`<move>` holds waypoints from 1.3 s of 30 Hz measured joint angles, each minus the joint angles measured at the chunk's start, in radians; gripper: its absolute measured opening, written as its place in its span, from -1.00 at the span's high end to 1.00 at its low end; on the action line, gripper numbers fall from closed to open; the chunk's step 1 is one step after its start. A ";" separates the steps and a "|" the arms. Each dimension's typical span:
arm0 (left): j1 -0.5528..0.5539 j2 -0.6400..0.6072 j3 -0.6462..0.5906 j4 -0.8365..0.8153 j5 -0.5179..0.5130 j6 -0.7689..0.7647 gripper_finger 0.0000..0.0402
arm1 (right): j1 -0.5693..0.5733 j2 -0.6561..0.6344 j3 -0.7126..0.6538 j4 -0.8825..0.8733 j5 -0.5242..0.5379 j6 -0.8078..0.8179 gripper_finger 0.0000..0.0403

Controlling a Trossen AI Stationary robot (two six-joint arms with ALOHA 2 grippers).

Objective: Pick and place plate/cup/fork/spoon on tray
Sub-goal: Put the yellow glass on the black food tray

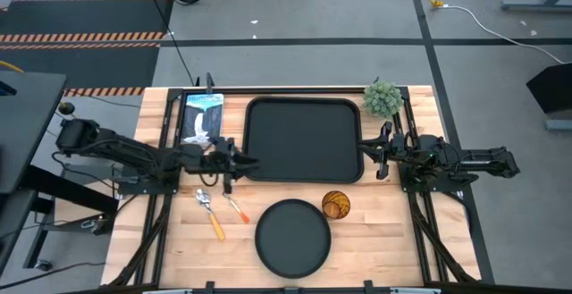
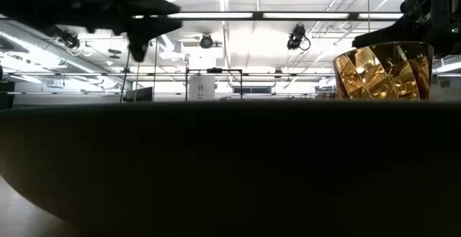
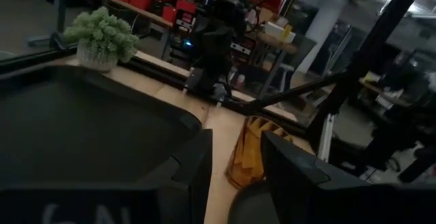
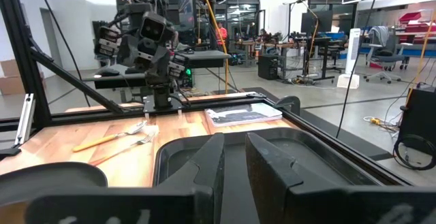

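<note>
The black tray (image 1: 304, 138) lies at the table's middle, toward the far edge. The round black plate (image 1: 292, 238) lies near the front edge, and the amber cup (image 1: 335, 205) stands upright by its far right rim; the cup also shows in the low view (image 2: 384, 71). The spoon (image 1: 211, 214) and the fork (image 1: 236, 210) lie side by side on the wood, left of the plate. My left gripper (image 1: 253, 162) hovers at the tray's near left corner, open and empty. My right gripper (image 1: 365, 151) hovers at the tray's right rim, open and empty.
A fuzzy green plant ball (image 1: 382, 99) stands at the tray's far right corner. A blue-white packet (image 1: 201, 115) lies left of the tray. Black frame rails run along the table's left and right sides. Bare wood shows right of the plate.
</note>
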 joint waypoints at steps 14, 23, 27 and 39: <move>0.002 0.352 0.294 -0.089 0.002 0.122 0.34 | 0.000 0.000 0.000 0.003 0.000 0.000 0.66; 0.002 0.549 0.544 -0.223 0.143 0.028 0.34 | 0.000 0.000 0.000 0.008 0.000 0.000 0.66; -0.006 0.665 0.743 -0.383 0.153 0.041 0.34 | 0.000 0.000 0.000 0.008 0.000 0.000 0.66; -0.012 0.904 1.254 -0.944 0.200 0.085 0.10 | 0.000 0.000 0.000 0.032 -0.008 0.000 0.66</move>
